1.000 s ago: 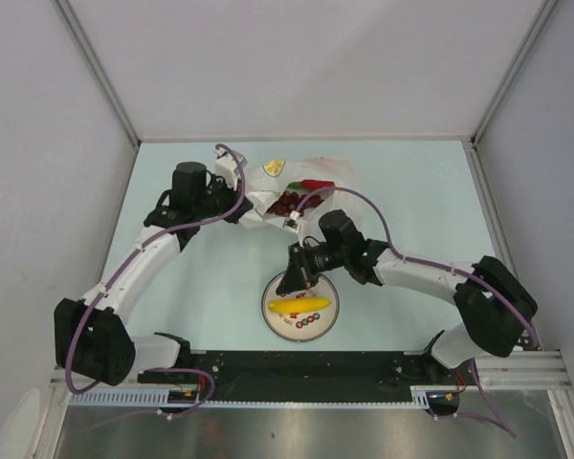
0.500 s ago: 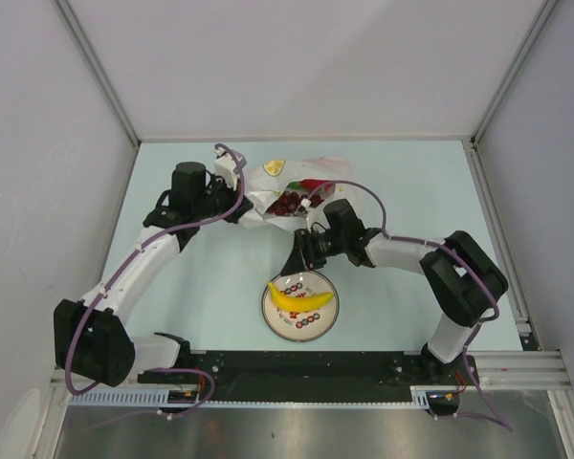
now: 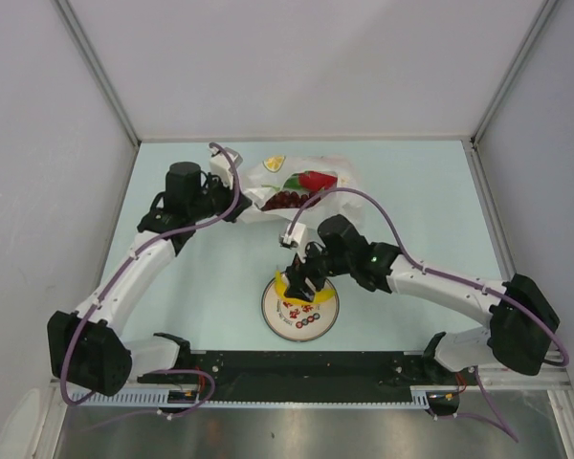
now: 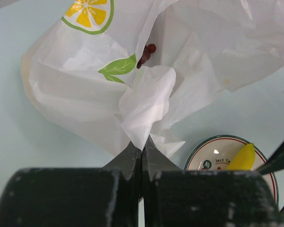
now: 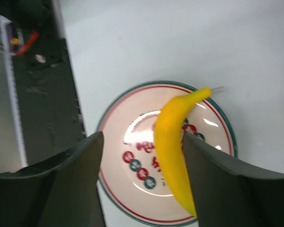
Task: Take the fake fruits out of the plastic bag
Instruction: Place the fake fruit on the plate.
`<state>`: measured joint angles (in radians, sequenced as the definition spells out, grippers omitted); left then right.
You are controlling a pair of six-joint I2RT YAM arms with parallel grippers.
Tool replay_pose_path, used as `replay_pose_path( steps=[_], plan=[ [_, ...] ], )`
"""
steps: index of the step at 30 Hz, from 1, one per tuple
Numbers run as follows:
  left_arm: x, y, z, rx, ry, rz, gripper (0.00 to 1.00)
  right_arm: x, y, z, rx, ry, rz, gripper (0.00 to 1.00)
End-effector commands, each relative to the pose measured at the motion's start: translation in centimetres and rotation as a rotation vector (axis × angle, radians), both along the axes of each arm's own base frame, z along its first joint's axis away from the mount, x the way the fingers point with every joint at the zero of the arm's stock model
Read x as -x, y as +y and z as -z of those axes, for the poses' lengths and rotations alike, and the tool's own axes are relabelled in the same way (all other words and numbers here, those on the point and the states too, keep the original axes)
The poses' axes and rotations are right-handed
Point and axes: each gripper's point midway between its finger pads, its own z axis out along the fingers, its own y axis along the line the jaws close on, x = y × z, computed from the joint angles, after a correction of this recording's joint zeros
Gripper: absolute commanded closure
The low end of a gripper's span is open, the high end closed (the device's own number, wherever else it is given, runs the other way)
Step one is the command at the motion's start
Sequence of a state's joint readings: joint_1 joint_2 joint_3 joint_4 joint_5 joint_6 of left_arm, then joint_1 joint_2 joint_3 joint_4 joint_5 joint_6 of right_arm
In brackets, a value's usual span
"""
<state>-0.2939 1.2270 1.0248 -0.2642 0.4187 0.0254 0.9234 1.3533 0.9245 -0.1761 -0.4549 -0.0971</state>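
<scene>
- the left hand (image 3: pixel 239 204) (image 4: pixel 142 152) is on the left side of the tabletop (image 3: pixel 220 277). it is pinched tight on a fold of the plastic bag (image 3: pixel 327 164) (image 4: pixel 80 85).
- the plastic bag lies near the back of the tabletop, just to the right of the left hand. it is white and crinkly, with a lemon picture (image 3: pixel 275 163) (image 4: pixel 89 10) and a green leaf printed on it.
- the dark grapes (image 3: pixel 285 200) (image 4: pixel 146 53) are in the bag. from the left wrist view only a few of them peek out of a gap in the plastic.
- the red fruit (image 3: pixel 316 180) with green leaves is also in the bag, just behind the grapes.
- the round plate (image 3: pixel 327 325) (image 5: pixel 128 142) sits near the front of the tabletop, apart from the bag. it has red marks on it.
- the yellow banana (image 3: pixel 281 285) (image 5: pixel 173 156) lies on the plate, out of the bag. one end pokes over the plate's rim.
- the right hand (image 3: pixel 301 282) (image 5: pixel 143 137) hangs over the plate with its fingers spread wide. the banana lies between them, close by one finger. the hand is not squeezing it.
</scene>
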Motion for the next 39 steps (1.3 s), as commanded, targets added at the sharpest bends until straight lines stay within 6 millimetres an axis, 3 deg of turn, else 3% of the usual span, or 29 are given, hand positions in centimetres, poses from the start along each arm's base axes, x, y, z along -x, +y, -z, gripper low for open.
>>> replay_pose_path(
  steps=[1, 4, 10, 15, 18, 22, 25, 30, 34, 36, 39],
  plan=[
    [0.0, -0.2, -4.1, 0.046, -0.094, 0.006, 1.0, -2.5, -1.9, 3.9, 0.163, -0.154, -0.002, 0.23],
    [0.2, -0.1, -4.1, 0.043, -0.1, 0.006, 1.0, -3.1, -1.7, 5.5, 0.201, -0.173, -0.019, 0.23],
    [1.0, 0.4, -3.5, 0.037, -0.096, 0.003, 1.0, -1.9, -0.6, 8.1, 0.236, -0.138, -0.063, 0.24],
    [1.4, 0.5, -3.3, 0.046, -0.099, 0.002, 1.0, -2.1, -0.5, 10.8, 0.302, -0.108, -0.034, 0.24],
    [1.5, 0.6, -3.4, 0.047, -0.103, 0.0, 1.0, -1.9, -0.2, 11.3, 0.305, -0.083, -0.026, 0.33],
    [1.6, 0.7, -3.7, 0.05, -0.111, -0.002, 1.0, -2.2, 0.4, 10.8, 0.31, -0.108, 0.028, 0.52],
    [1.6, 0.9, -3.9, 0.058, -0.118, -0.009, 1.0, -1.3, 0.5, 10.7, 0.337, -0.092, 0.074, 0.65],
    [1.8, 1.1, -4.1, 0.058, -0.12, -0.011, 1.0, 0.2, 2.1, 8.8, 0.269, 0.155, 0.237, 0.77],
    [2.1, 1.4, -4.1, 0.058, -0.117, -0.015, 1.0, 1.3, 3.2, 7.9, 0.212, 0.359, 0.334, 0.76],
    [2.0, 1.4, -4.0, 0.061, -0.114, -0.013, 1.0, 2.1, 3.6, 8.2, 0.211, 0.434, 0.342, 0.7],
    [2.1, 1.5, -4.2, 0.064, -0.118, -0.013, 1.0, 2.3, 3.7, 9.1, 0.226, 0.486, 0.372, 0.68]
  ],
)
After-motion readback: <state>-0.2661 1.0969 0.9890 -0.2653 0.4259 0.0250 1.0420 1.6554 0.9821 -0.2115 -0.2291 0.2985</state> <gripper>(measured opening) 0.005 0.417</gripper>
